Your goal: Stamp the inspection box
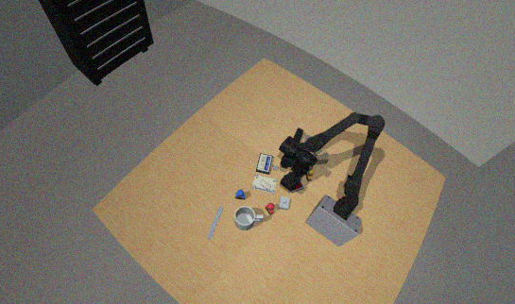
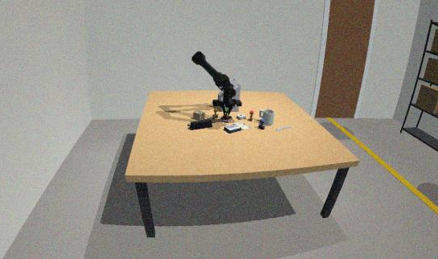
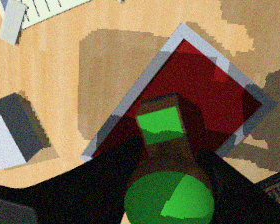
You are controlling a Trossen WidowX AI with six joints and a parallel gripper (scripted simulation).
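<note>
On wooden table (image 2: 230, 153), grey-walled room: gripper (image 3: 165, 163) fingers clamped on green-knobbed stamp (image 3: 167, 196) above red pad (image 3: 204, 90).

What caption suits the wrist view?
Gripper holding the green-topped stamp over the red ink pad.

Table (image 2: 230, 157) with card (image 1: 264, 183), mug (image 1: 244, 218)

White mug (image 1: 244, 217), grey ruler (image 1: 215, 223) (flat), blue-knobbed stamp (image 1: 240, 194) nearby.
</note>
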